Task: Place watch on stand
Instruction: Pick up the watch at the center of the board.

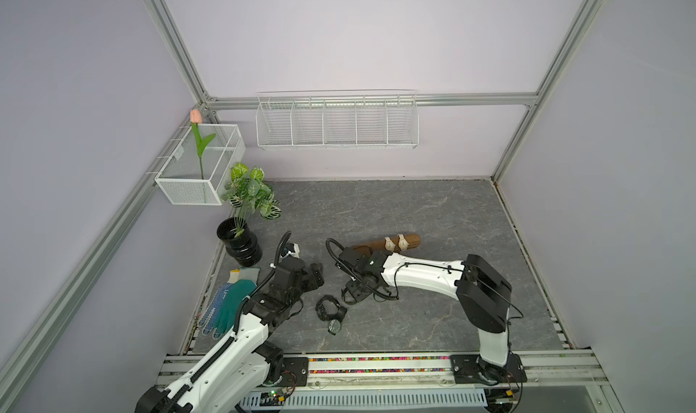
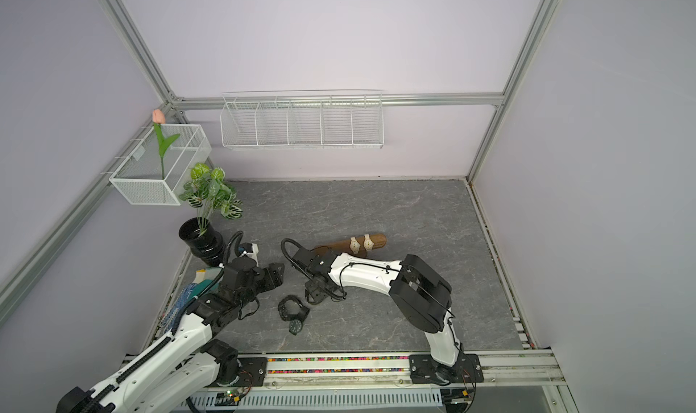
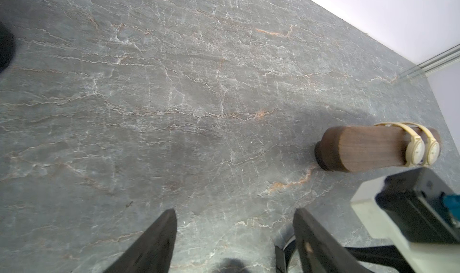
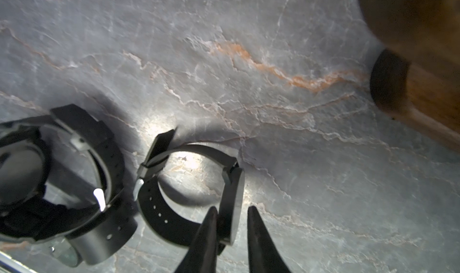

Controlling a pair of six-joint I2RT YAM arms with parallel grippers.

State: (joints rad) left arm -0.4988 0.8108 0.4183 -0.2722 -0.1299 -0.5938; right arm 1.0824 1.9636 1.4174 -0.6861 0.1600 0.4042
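In a top view: pointing the right gripper [image 1: 356, 293] down at the table [image 1: 433, 211], just before the stand [image 1: 412, 239]; holding the left gripper [image 1: 317, 275] raised beside it. Left wrist view: spreading its fingers [image 3: 154, 244] wide, gripping nothing. Right wrist view: bracketing a black watch [image 4: 234, 199], lying on the table near the stand's end, between narrow-set fingers [image 4: 206, 244]; pressing or merely beside, impossible to tell.

On the table [image 1: 433, 211] the stand [image 1: 412, 239] sits near the middle, with two watches [image 1: 389, 244] around its right half. In front, leftward, lie loose watches [image 1: 327, 308]. Far left, a vase [image 1: 241, 243] stands behind gloves [image 1: 226, 305].
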